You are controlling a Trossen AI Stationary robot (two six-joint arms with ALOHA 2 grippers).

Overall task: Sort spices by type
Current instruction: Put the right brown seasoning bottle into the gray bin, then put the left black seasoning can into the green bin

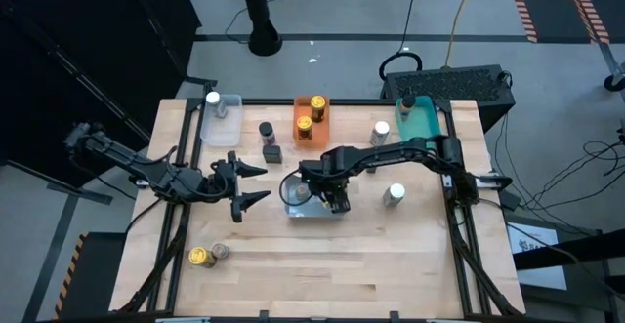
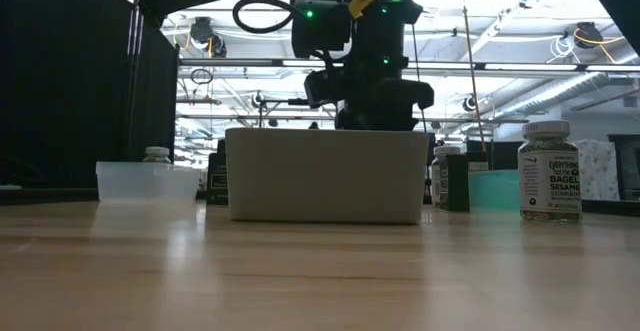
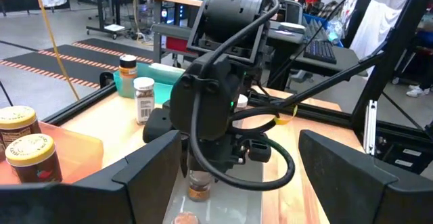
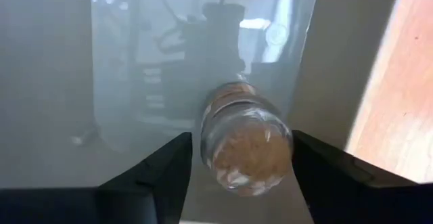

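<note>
My right gripper [image 1: 337,203] reaches down into a clear bin [image 1: 296,209] at the table's middle, opening around a clear spice jar [image 4: 247,146] with brown contents. A second jar's brownish lid [image 3: 184,218] shows on that bin's floor. My left gripper [image 1: 266,183] hangs open just left of the bin, touching nothing. Two gold-lidded jars [image 1: 311,113] stand in an orange bin. A brown-lidded jar [image 1: 407,101] stands in a teal bin, and a white-lidded one [image 1: 213,99] in a clear bin at far left. My right gripper is letting go of the spice jar's sides near the upper end [image 4: 210,139], one finger on each side. It comes from above, pointing down into the bin. The jar stands roughly upright below the fingers [image 3: 198,183]; whether its lower end touches the bin floor I cannot tell.
Loose jars stand on the wood: two black-lidded ones [image 1: 269,141] left of the orange bin, a white-lidded one [image 1: 381,131] near the teal bin, another [image 1: 395,194] right of the middle bin, and two [image 1: 207,255] near the near-left corner.
</note>
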